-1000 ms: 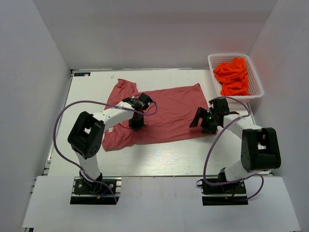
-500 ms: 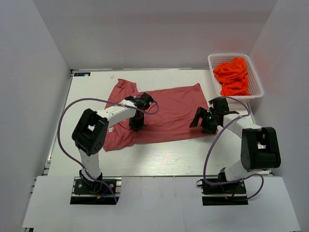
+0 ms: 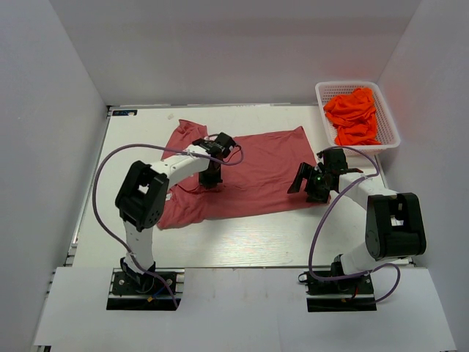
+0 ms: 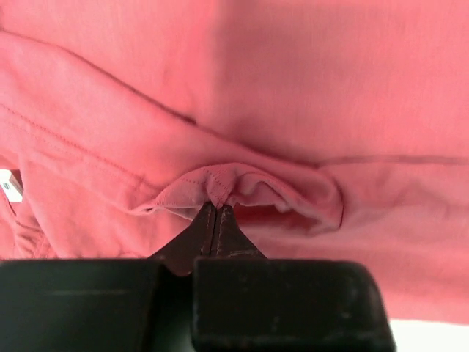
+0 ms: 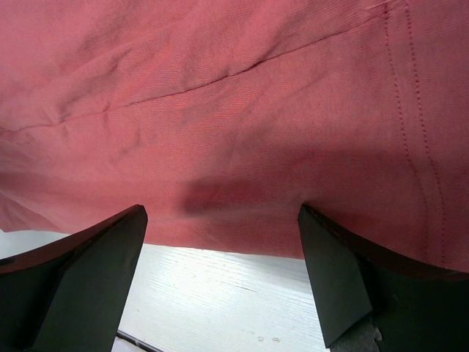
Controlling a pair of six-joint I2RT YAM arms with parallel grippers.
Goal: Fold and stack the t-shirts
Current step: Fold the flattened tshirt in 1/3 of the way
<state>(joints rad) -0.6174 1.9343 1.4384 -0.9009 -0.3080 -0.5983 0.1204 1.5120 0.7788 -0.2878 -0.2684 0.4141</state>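
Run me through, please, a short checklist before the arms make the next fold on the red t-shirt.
1. Left hand shut on a pinch of the red t-shirt: ok.
2. Right hand gripping the shirt's near edge: not ok; it is open at that edge.
3. How many layers the left pinch holds: cannot tell.
4. Shirt lying smooth: not ok; it is bunched around the pinch.
5. Orange t-shirts in the basket, off the table: ok.
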